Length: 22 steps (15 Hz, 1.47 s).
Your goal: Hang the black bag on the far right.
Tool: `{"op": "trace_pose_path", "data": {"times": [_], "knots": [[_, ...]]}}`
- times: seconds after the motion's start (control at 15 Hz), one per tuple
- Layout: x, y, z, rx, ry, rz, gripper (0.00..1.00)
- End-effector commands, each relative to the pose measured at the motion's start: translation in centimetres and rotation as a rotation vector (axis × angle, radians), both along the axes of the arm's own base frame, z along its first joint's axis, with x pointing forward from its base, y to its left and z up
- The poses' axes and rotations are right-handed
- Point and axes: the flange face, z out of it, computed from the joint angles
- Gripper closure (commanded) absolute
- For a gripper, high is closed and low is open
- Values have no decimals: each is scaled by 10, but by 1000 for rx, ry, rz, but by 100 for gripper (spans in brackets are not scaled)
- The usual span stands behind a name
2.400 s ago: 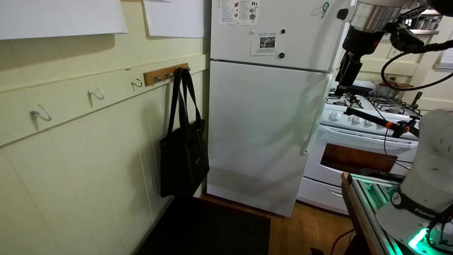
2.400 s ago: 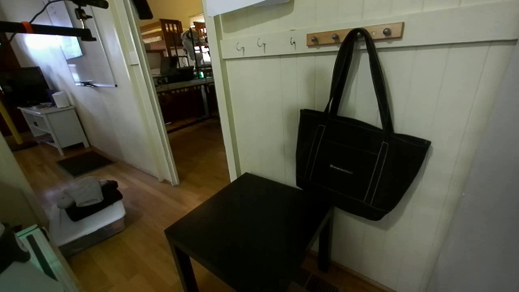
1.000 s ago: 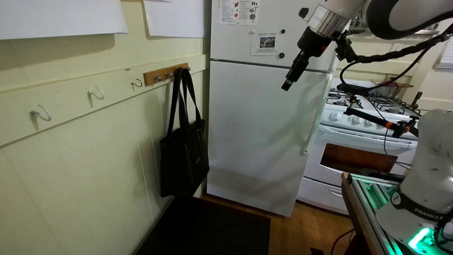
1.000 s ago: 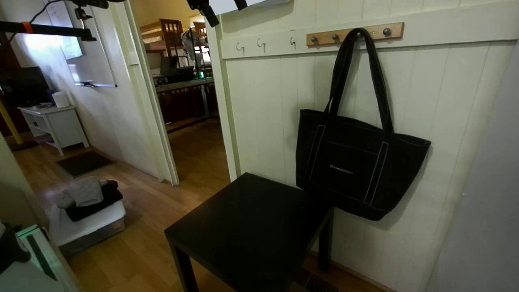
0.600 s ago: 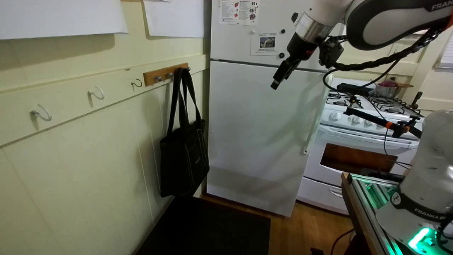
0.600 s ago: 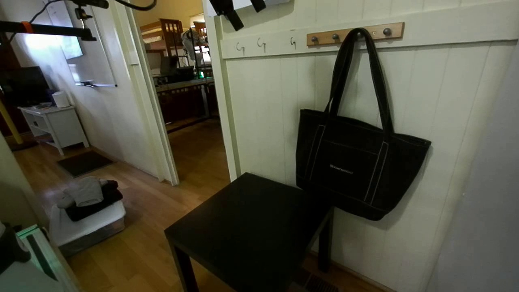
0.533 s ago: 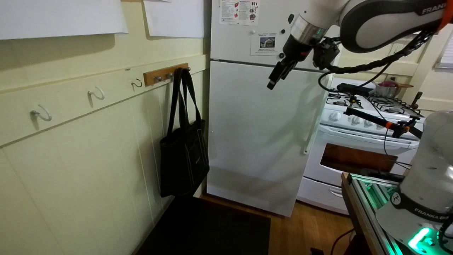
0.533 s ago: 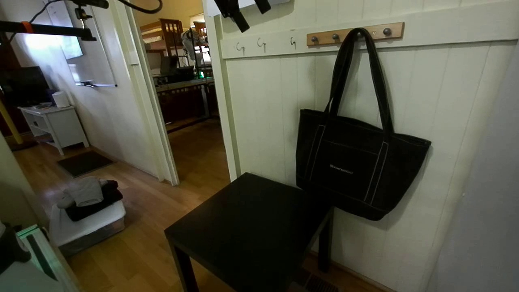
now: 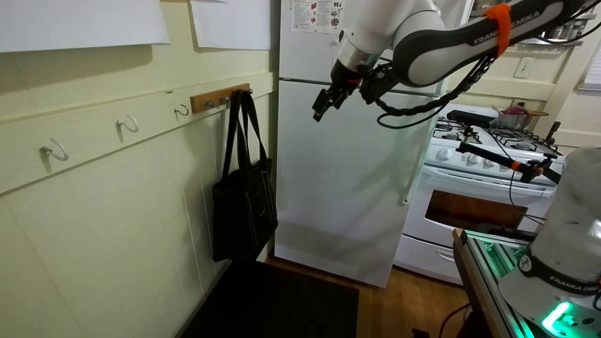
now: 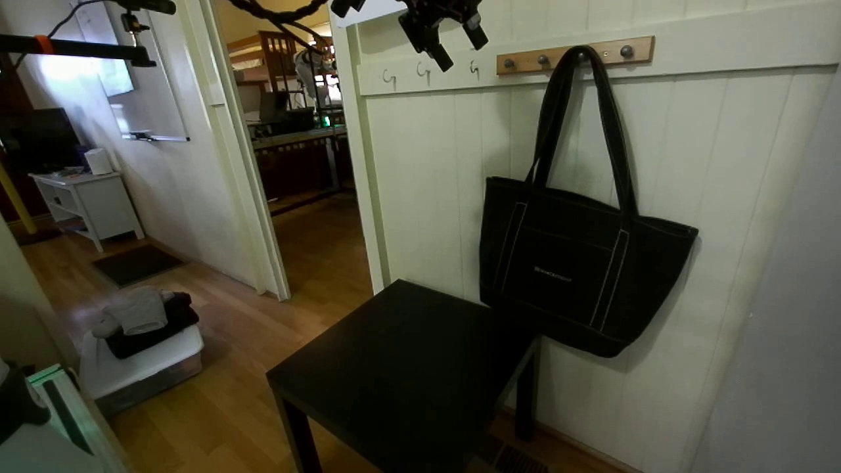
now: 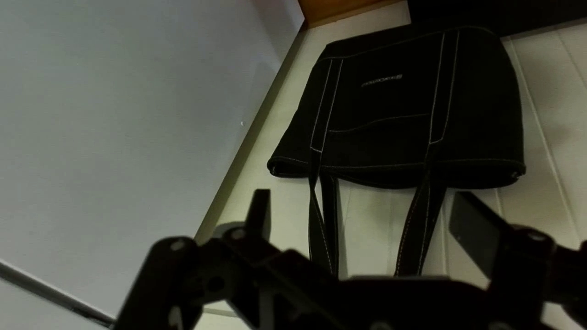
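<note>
The black bag [image 9: 244,211] hangs by its loop handles from a knob on the wooden peg rack [image 9: 202,103]. In an exterior view the bag [image 10: 585,263] hangs from the rack's [image 10: 611,52] second knob from the right. The far right knob [image 10: 627,51] has nothing on it. My gripper [image 9: 319,113] is in the air in front of the fridge, apart from the bag. It also shows at the top of an exterior view [image 10: 458,52]. In the wrist view the gripper [image 11: 362,195] is open and empty, with the bag [image 11: 390,101] upside down beyond it and both handles seen between the fingers.
The white fridge [image 9: 338,178] stands close beside the bag. A black side table [image 10: 401,374] stands below the bag's left part. Hooks [image 9: 127,124] are on the wall left of the rack. A white sheet [image 9: 230,23] is above the rack. The stove [image 9: 483,188] is right of the fridge.
In one exterior view my gripper has moved left across the fridge front, towards the bag. In the other it has come into view at the top and moved right and down. The bag has not moved.
</note>
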Motion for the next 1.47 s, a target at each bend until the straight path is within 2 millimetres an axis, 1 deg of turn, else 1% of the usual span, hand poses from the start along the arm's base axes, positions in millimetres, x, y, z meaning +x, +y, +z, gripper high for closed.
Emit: {"op": "trace_pose_path", "data": {"times": [0.0,0.33,0.53,1.0,1.2,1.27,1.4], "knots": [[40,-8,-9,-3,-38,37,0],[80,-12,-17,20,-106,70,0],[100,-15,-22,24,-127,70,0],[140,-35,-29,-2,-146,32,0],[152,-45,-33,-14,-151,0,0],[139,-43,-28,-3,-134,27,0],[146,-48,-31,-8,-137,16,0]]}}
